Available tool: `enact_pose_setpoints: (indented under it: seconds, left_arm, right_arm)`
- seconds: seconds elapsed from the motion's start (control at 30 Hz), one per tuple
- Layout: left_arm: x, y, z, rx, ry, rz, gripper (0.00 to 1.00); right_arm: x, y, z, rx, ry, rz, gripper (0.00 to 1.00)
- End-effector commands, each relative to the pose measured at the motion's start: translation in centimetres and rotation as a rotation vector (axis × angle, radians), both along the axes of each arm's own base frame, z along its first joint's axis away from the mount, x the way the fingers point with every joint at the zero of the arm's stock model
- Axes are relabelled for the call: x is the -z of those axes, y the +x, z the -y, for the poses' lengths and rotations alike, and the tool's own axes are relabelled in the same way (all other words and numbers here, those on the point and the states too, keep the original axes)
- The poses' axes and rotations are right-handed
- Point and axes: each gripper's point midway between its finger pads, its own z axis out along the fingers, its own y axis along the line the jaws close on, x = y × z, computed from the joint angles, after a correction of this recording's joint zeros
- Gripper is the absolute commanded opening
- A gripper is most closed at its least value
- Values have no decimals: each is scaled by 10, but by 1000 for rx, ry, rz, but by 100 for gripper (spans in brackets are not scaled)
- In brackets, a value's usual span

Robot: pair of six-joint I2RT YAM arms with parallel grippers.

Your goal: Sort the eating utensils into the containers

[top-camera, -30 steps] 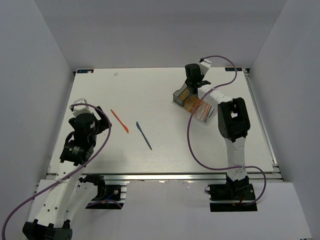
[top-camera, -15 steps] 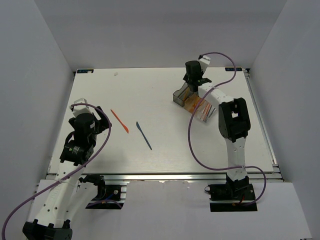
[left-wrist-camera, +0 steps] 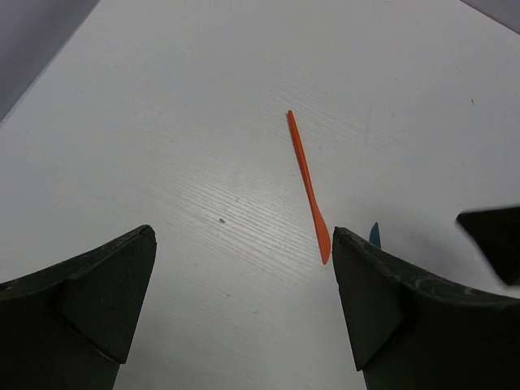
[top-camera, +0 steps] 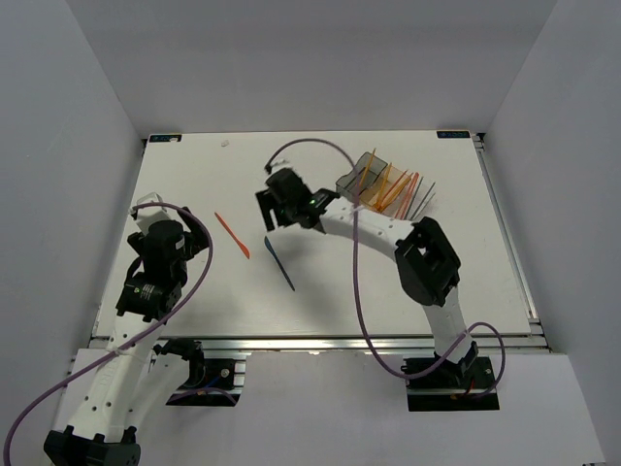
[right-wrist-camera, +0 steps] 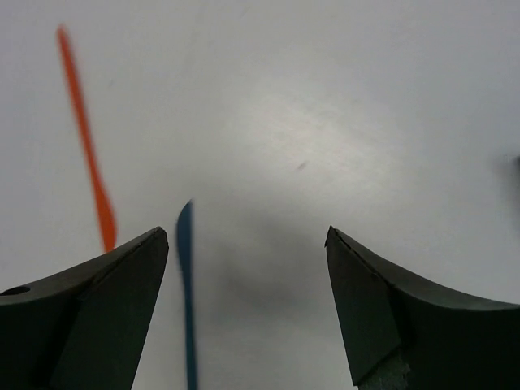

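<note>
The orange utensil (top-camera: 231,235) lies flat on the table (top-camera: 320,301), long axis diagonal, thin end far-left, broad end near-right; the dark blue utensil (top-camera: 279,263) lies just right of it, apart, on nearly the same slant; its near end is cut off in the right wrist view, and the left wrist view shows only its tip; the containers (top-camera: 355,184) stand far right, their leaning contents hard to tell apart; the right gripper (right-wrist-camera: 244,236) hangs wide open, empty, near the blue far tip; the left gripper (left-wrist-camera: 242,236) gapes wide, empty
</note>
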Motion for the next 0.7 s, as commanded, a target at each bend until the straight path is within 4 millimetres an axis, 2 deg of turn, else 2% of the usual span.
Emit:
enact_pose_setpoints:
  seconds: [0.0,0.03,0.07,0.13,0.17,0.23,0.3,0.4,0.5,0.67]
  left_arm:
    - [-8,-3,-10,-64,10,16,98]
    - [-7,-2,-8,-52,8,13,98]
    - [-8,-2,-7,-48,6,15,98]
    - [-7,-2,-6,-42,4,15,98]
    - [-8,-2,-6,-38,4,16,98]
    - [-8,-1,-5,-33,4,16,98]
    - [-7,-1,-4,-29,2,16,98]
    - [-8,-1,-4,-26,1,18,98]
    - [-8,-1,-3,-22,-2,20,98]
    - [-9,-1,-3,-18,-1,24,98]
  right_arm:
    - [18,-53,10,-62,-159,-82,80]
    - [24,-63,15,-55,-194,-86,78]
    - [30,-81,9,-80,-201,-103,72]
    - [36,-103,3,-132,-182,-149,66]
    - [49,-119,3,-162,-199,-179,60]
    - [61,-132,3,-181,-211,-210,58]
    - [78,-144,8,-198,-232,-248,49]
    - [93,-154,11,-216,-241,-295,43]
    - [102,-162,13,-230,-254,-315,43]
    - [103,-164,15,-207,-245,-306,44]
